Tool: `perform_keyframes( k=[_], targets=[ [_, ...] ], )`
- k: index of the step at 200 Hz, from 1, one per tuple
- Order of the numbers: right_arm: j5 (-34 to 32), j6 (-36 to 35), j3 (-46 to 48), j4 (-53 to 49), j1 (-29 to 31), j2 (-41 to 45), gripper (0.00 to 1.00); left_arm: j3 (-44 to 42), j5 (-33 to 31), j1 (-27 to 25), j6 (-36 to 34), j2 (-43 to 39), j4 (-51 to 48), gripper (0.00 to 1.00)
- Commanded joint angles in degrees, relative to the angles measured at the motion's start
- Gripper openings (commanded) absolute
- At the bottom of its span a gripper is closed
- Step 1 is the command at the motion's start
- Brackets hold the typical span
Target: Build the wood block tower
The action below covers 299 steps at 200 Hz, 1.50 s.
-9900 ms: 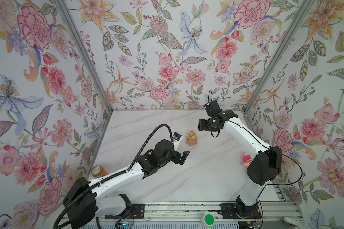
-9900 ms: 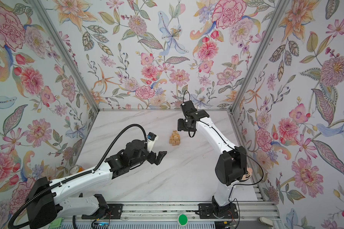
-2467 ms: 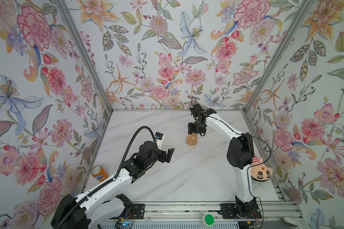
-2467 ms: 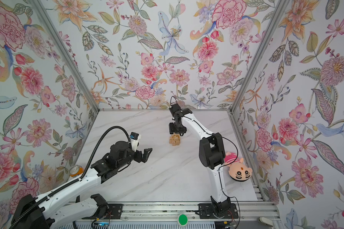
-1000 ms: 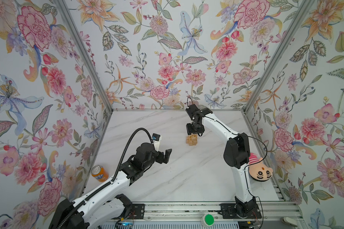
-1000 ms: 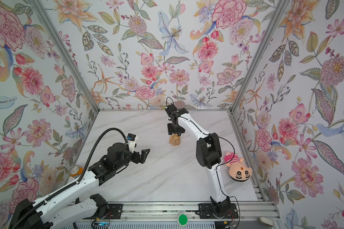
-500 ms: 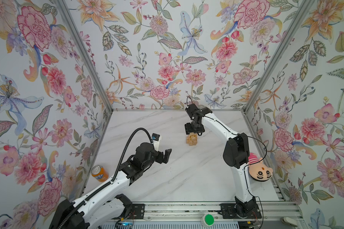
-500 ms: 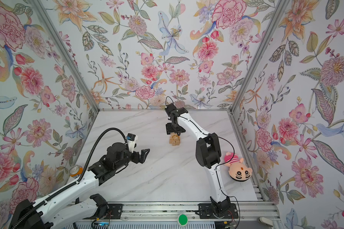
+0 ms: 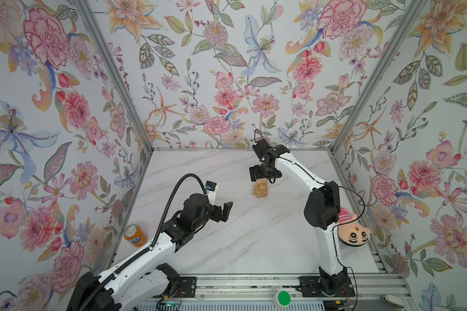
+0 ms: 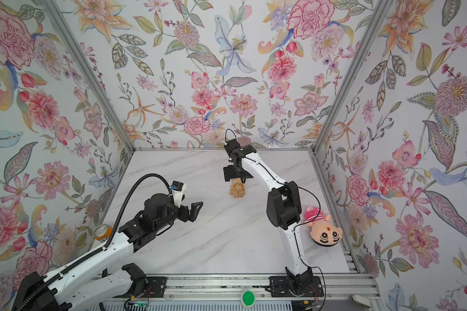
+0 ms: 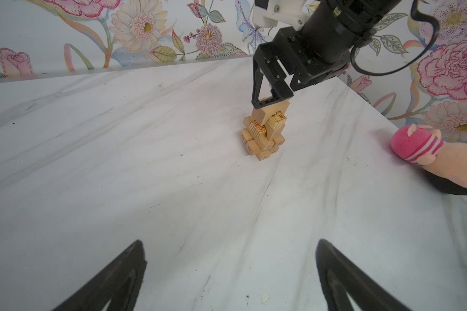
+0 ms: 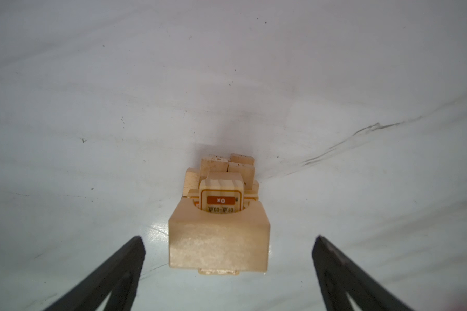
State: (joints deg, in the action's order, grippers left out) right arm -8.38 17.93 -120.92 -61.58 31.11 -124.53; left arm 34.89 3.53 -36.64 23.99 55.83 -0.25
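Tower (image 9: 260, 188) of wood blocks stands on the marble table (image 9: 254, 242), far half, slightly right of centre, with a plain top block (image 12: 219, 242) lying across a printed one. Right gripper (image 12: 227, 269) hangs directly over it, jaws spread wide with a gap on each side of the top block, holding nothing. Left gripper (image 9: 223, 211) hovers near-left of the tower, well apart, jaws wide and empty; orange can (image 9: 134, 235) by left wall, plush doll (image 9: 352, 231) by right wall.
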Motion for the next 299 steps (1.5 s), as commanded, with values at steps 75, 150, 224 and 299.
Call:
perform_keyframes(
  k=[75, 150, 224, 299],
  targets=[
    [-2.03, -0.09, 37.61, 13.99, -12.86, 35.72, 0.99, -3.90, -31.93, 0.86, 4.16, -8.31, 0.25, 1.00],
    [-2.30, 3.07, 71.45, 35.59, -24.46, 47.08, 0.99, -13.89, -51.29, 1.35, 2.35, -2.22, 20.04, 0.99],
    [-2.72, -9.30, 89.36, 65.53, -25.53, 56.07, 0.99, -18.13, -45.25, 9.89, -11.09, 9.19, 47.73, 1.00],
    [-2.66, -9.83, 99.17, 94.76, -30.41, 49.68, 0.99, -17.03, -39.67, 22.79, -21.48, 18.68, 61.08, 0.99]
  ],
)
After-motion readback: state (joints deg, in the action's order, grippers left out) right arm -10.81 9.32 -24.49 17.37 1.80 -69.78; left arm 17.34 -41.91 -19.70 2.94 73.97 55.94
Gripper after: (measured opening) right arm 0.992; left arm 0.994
